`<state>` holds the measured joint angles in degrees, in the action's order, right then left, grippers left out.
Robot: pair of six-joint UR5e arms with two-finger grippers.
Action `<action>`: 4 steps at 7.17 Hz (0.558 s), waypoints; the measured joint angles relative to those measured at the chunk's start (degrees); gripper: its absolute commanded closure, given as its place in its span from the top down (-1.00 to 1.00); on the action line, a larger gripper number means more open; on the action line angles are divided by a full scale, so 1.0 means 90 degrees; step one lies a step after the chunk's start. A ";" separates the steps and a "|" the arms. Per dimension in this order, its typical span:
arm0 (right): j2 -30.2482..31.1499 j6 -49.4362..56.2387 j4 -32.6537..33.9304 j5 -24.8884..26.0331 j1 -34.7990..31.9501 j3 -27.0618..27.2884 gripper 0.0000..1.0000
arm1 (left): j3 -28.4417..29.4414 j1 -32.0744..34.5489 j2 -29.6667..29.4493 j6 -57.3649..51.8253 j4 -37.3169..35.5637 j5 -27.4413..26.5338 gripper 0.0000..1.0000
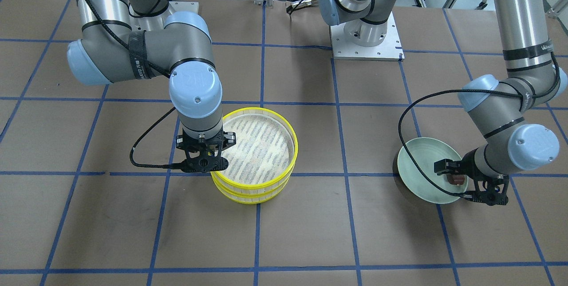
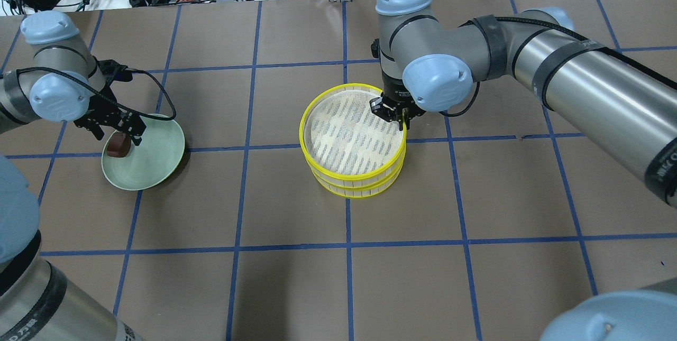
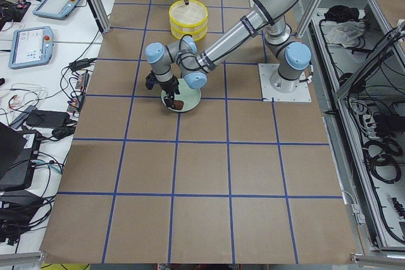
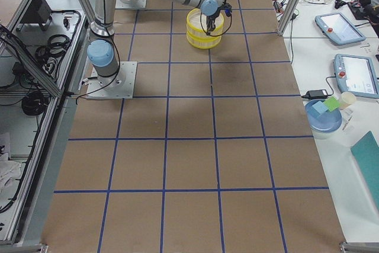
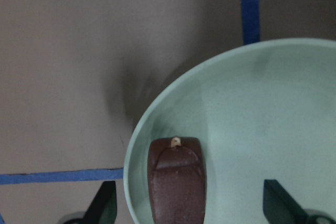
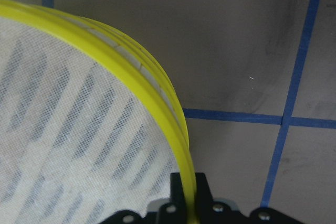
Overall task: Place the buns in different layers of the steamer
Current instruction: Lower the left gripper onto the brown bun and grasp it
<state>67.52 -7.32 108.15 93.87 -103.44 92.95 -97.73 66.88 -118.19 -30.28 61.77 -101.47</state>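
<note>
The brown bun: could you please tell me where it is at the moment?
In the overhead view the brown bun lies on the pale green plate at far left, between the open fingers of the left claw, well left of the steamer.

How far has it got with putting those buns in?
Done: nothing certain; the cream bun shows nowhere, perhaps hidden under the top tier. In hand: right gripper pinches that tier's rim; left gripper, open, straddles the brown bun on the plate. Left: that bun into a tier.

Open table [image 2: 248, 193] between steamer [image 2: 350, 184] and plate [image 2: 153, 155]; right gripper [image 2: 403, 121] on steamer rim.
</note>
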 measured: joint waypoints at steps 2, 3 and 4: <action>-0.0002 0.0016 0.0025 0.0004 -0.0001 0.0020 -1.00 | 0.0000 0.0000 -0.0054 -0.0025 -0.0013 -0.0006 -0.99; -0.0003 0.0038 0.0037 0.0002 0.0000 0.0020 -1.00 | -0.0001 0.0000 -0.0064 -0.0036 -0.0008 -0.0006 -1.00; -0.0003 0.0058 0.0048 0.0002 0.0000 0.0008 -1.00 | 0.0003 0.0000 -0.0058 -0.0051 -0.0002 0.0004 -1.00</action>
<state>67.49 -6.80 108.58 93.89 -103.44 93.02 -97.69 66.88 -118.71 -30.74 61.75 -101.44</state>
